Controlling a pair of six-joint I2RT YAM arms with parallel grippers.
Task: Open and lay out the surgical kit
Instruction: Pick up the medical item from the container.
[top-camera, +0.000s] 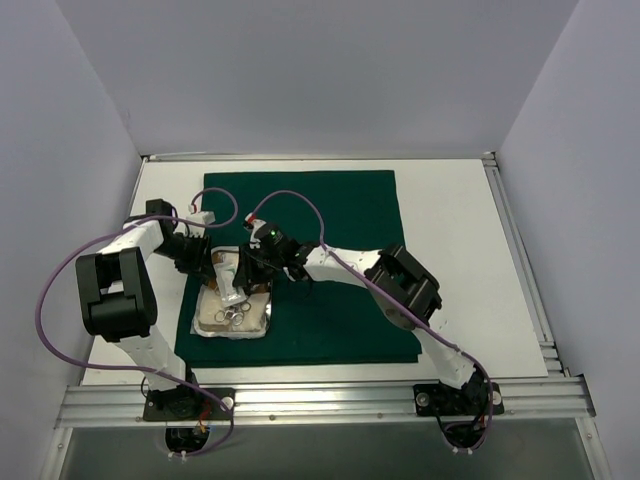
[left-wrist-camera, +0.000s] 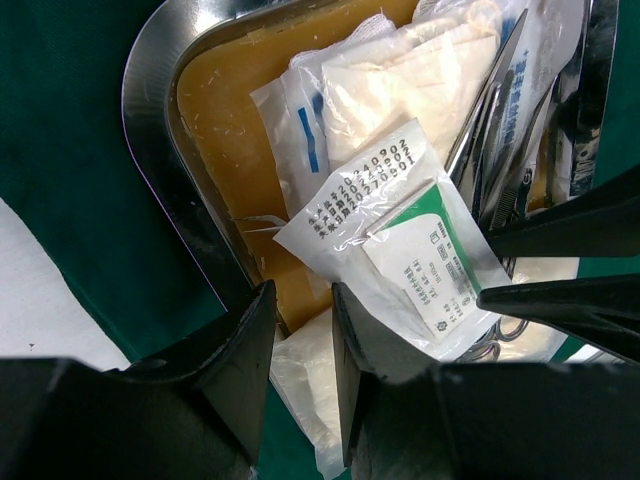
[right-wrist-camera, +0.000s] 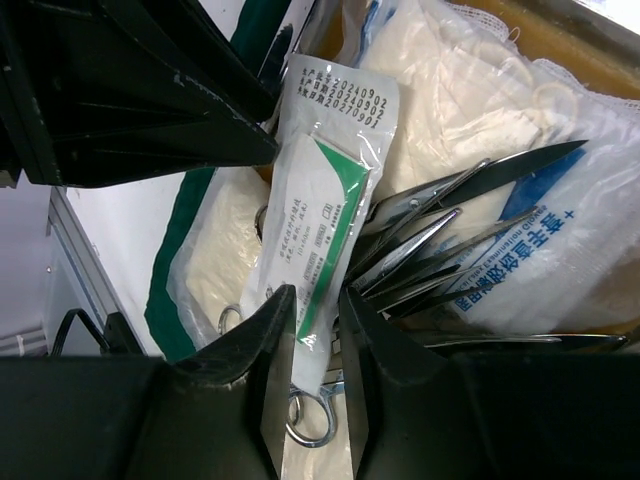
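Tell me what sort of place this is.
Probably a robot lab cell, not a clinic: plain white walls enclose the table, and the left arm and right arm are bolted to its aluminium rail.

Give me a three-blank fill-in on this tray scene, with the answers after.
1. The tray sits on a ___ cloth.
2. The right gripper straddles a green-labelled ___.
3. The steel instruments lie in the ___.
Missing words: green; packet; tray.
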